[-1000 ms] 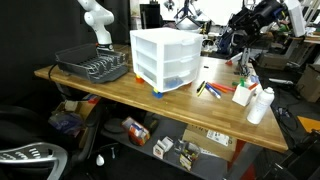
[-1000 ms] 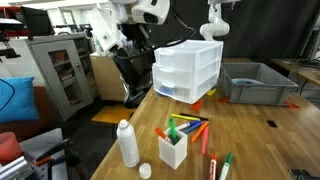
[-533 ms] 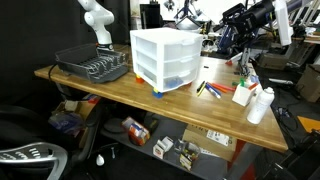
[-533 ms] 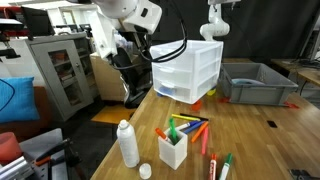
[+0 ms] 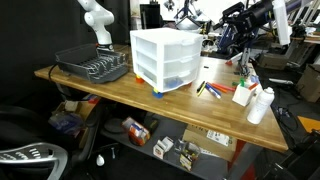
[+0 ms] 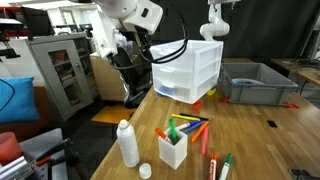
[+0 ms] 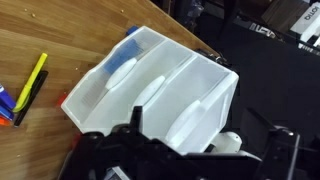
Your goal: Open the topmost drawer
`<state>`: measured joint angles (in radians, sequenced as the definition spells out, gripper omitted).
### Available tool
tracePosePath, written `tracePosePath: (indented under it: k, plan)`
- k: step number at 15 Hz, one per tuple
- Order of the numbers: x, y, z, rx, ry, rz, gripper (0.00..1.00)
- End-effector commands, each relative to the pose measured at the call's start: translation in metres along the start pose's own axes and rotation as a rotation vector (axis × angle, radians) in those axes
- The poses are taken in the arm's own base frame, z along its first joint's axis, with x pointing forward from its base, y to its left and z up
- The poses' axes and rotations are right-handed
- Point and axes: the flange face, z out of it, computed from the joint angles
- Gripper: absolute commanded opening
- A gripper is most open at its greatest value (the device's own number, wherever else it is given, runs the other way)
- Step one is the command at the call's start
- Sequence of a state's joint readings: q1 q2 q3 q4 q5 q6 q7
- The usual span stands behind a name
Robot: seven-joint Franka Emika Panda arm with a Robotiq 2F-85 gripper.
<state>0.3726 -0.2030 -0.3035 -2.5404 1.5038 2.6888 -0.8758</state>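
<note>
**Topmost drawer** [image 6: 172, 55]: shut, front flush with the white cabinet [image 5: 160, 60], directly above the two lower drawers [image 6: 172, 82]. The cabinet stands on the wooden counter [image 5: 105, 88], about midway along it. In the wrist view this drawer is the band farthest from the wood.

**Handling (judgement):**
- The drawer is thin translucent plastic, so it is light and smooth, and the front likely flexes under pressure.
- The contents are not discernible.
- The cabinet looks light too, and nothing visible anchors it, so a hard tug may drag the whole unit across the counter instead of sliding the drawer.
- Take hold at the centre of the drawer front, under its upper edge, where a pull would sit. The exterior views are too small to confirm its shape.
- Pull straight and level, because an off-centre pull would probably rack the drawer in its frame.

**Hand** [image 7: 150, 140]: only dark housing shows along the bottom of the wrist view. I cannot tell whether the fingers are spread or closed. It is a short way from the cabinet and faces the drawer fronts.

**Change:**
- Against 1.0 s ago, the arm [image 6: 135, 15] has shifted pose.
- Against 0.5 s ago, no visible difference.
- The drawer is shut throughout.
</note>
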Motion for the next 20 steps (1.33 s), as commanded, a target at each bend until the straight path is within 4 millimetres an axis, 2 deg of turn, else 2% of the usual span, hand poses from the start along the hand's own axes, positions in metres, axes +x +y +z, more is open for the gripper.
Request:
tracePosePath:
  k: [1, 4, 5, 7, 17, 20]
  plan:
    - [0.01, 0.002, 0.01, 0.055, 0.07, 0.121, 1.0]
    - [0.002, 0.008, 0.029, 0.11, 0.11, 0.243, 1.0]
    - [-0.001, 0.006, 0.016, 0.078, 0.086, 0.211, 1.0]
    - [-0.003, 0.01, 0.021, 0.071, 0.081, 0.212, 1.0]
    - [-0.001, 0.006, 0.018, 0.08, 0.088, 0.209, 1.0]
    - [0.001, 0.007, 0.041, 0.098, 0.139, 0.277, 1.0]
